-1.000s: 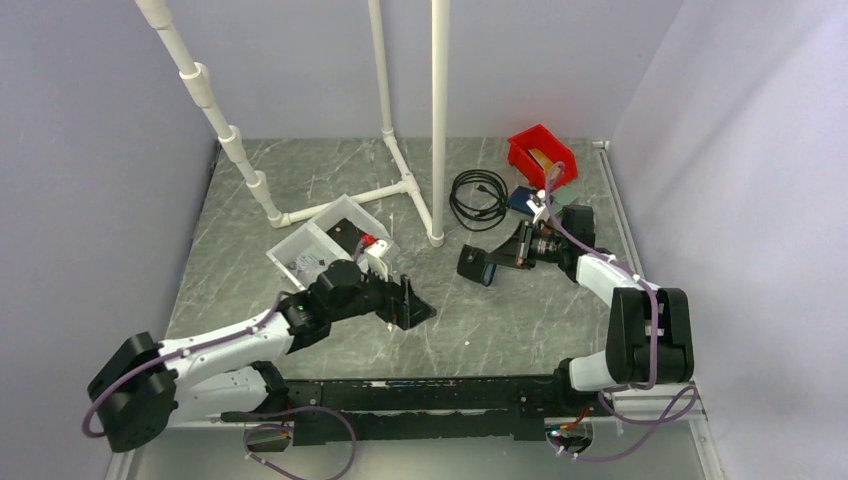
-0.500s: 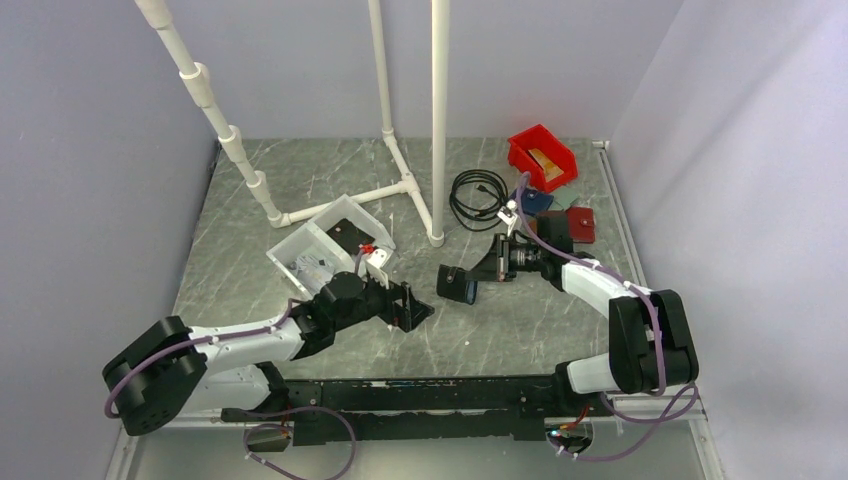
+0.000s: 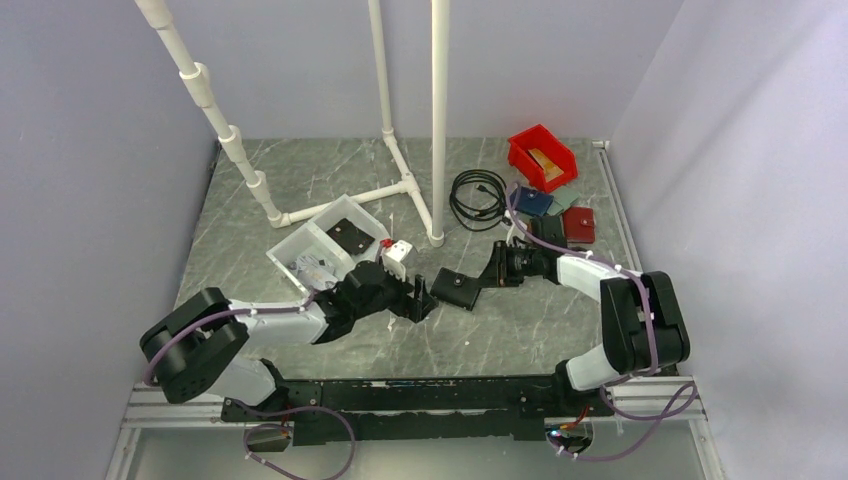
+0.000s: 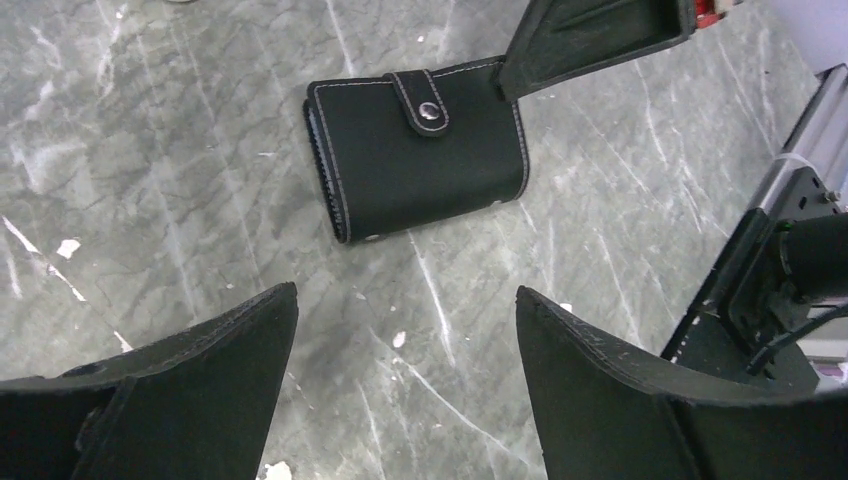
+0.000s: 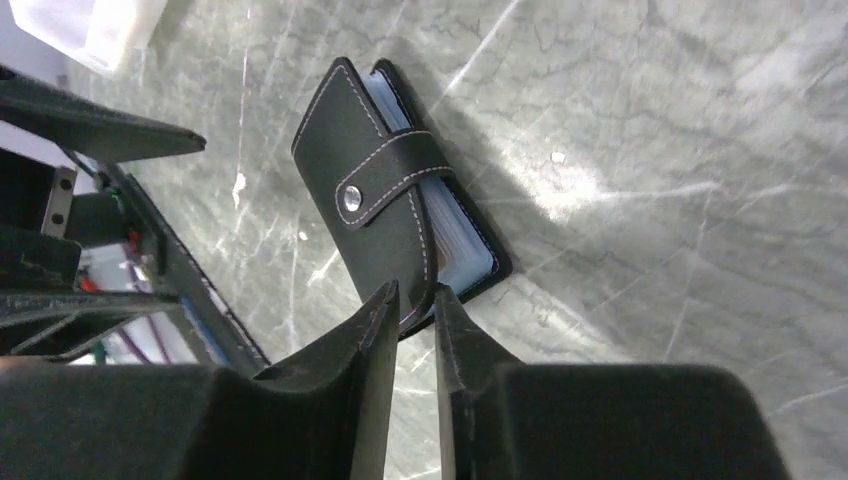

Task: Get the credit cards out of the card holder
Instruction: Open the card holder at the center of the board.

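The white bin [image 3: 292, 248] and a small white block with a red part [image 3: 398, 251] sit just behind the left jaws, toward the far side of the marble-patterned bench [image 3: 300, 180]. Beyond them rises a white PVC pipe frame [image 3: 438, 120], one of its uprights planted beyond the gap between the two pairs of jaws. Behind the right jaws, past that arm's wrist, lie a coiled black cable [image 3: 457, 200], a dark blue wallet [image 3: 533, 203], a dark red wallet [image 3: 579, 225] and a red bin [image 3: 520, 160], all well apart from the jaws' tips.

The card holder [image 3: 458, 288] lies flat on the bench between the two pairs of jaws. The left jaws stand wide apart, fingers [image 4: 200, 380] low over the bench, and the card holder [image 4: 420, 160] is just ahead of their gap, not touched by them. The one thing over it is a finger of the right jaws, which covers its far corner in the left wrist view.

The right jaws are nearly together, with a narrow slit between the fingers [image 5: 340, 380]. The near edge of the card holder [image 5: 375, 215] reaches that slit, but I cannot tell whether it is pinched there.

The holder is black with pale stitching and folded shut. Its strap [image 4: 418, 95] is fastened by a metal snap stud [image 5: 350, 199]. Pale grey-blue leaves show along its open edge.
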{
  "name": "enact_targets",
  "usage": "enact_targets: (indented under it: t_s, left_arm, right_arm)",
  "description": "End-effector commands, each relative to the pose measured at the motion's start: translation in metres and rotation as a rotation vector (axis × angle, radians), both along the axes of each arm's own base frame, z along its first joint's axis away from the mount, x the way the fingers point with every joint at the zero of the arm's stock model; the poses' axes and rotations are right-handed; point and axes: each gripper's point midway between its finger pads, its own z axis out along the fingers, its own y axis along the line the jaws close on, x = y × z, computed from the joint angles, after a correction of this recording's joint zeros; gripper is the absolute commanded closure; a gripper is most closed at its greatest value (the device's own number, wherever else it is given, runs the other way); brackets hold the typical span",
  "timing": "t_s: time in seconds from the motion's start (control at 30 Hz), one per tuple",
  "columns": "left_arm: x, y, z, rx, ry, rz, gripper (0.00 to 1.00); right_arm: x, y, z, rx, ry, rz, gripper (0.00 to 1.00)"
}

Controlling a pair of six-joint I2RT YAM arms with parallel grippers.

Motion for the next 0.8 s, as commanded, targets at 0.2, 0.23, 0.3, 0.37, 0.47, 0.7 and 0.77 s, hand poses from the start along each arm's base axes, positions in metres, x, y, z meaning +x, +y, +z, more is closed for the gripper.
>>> enact_targets:
  t_s: [0.2, 0.23, 0.3, 0.37, 0.47, 0.7, 0.77]
  left_arm:
    - [0.033, 0.005, 0.010, -0.172, 0.085, 0.059, 0.08]
    - [0.033, 0.006, 0.009, -0.183, 0.101, 0.063, 0.08]
    - [0.033, 0.005, 0.008, -0.195, 0.127, 0.061, 0.07]
    - [0.033, 0.005, 0.009, -0.200, 0.146, 0.068, 0.08]
    - [0.034, 0.007, 0.011, -0.203, 0.173, 0.098, 0.08]
    - [0.042, 0.016, 0.008, -0.160, 0.275, 0.229, 0.12]
    - [0.042, 0.016, 0.008, -0.162, 0.293, 0.243, 0.15]
  right_arm:
    - [0.018, 0.004, 0.074, -0.011, -0.404, 0.229, 0.38]
    - [0.014, 0.006, 0.078, 0.001, -0.437, 0.277, 0.35]
    - [0.007, 0.012, 0.083, -0.007, -0.498, 0.370, 0.31]
    - [0.002, 0.018, 0.085, -0.068, -0.587, 0.477, 0.29]
    - [-0.003, 0.029, 0.081, -0.190, -0.700, 0.614, 0.29]
    - [0.001, 0.045, 0.069, -0.465, -0.899, 0.826, 0.25]
    - [0.005, 0.052, 0.075, -0.465, -0.892, 0.804, 0.24]
